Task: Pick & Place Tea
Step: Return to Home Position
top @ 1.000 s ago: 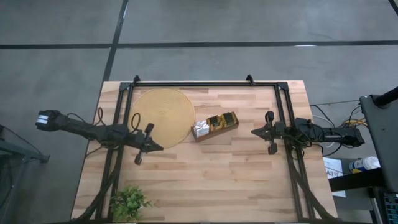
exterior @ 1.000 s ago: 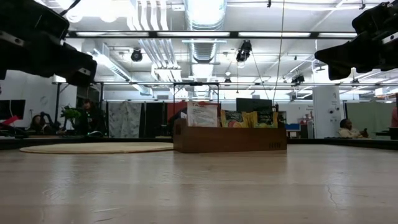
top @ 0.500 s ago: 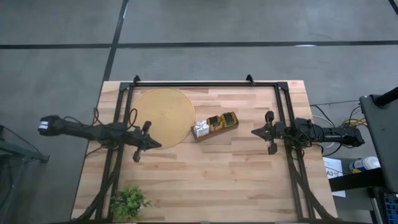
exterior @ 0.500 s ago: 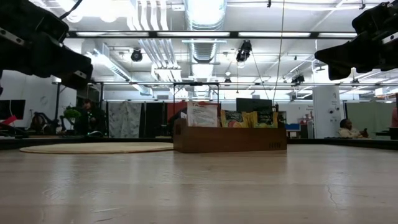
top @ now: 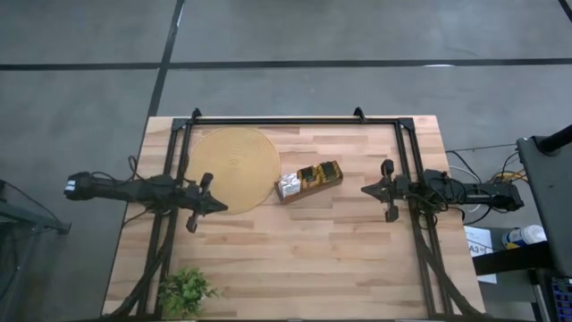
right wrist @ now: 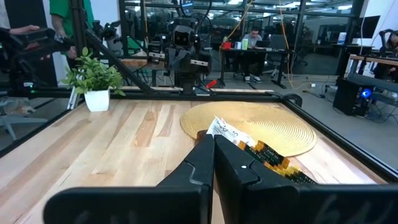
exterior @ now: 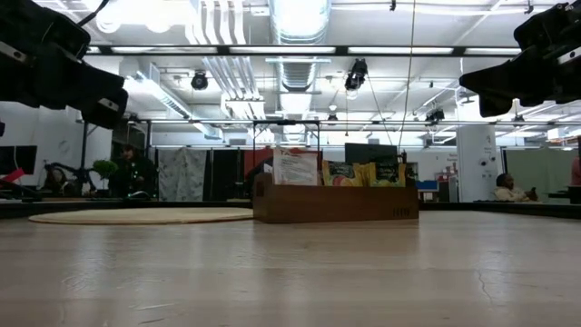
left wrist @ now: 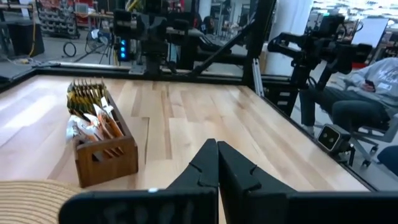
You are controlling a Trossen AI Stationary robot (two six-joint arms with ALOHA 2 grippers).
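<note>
I can read nothing: print on the tea sachets (left wrist: 90, 102), and perhaps a stamp on the wooden tray (exterior: 336, 205), is too small.

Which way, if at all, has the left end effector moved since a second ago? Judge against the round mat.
Yes: in the high view the left end effector drew back leftward from the round mat.

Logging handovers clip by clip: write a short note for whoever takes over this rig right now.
Left gripper: shut, empty, raised by the round mat's edge.
Right gripper: shut, empty, raised at the table's right side.
Tea sachets: all in the wooden organizer mid-table; none loose in view.
Done: sorting, apparently. Left: parking the arms.
</note>
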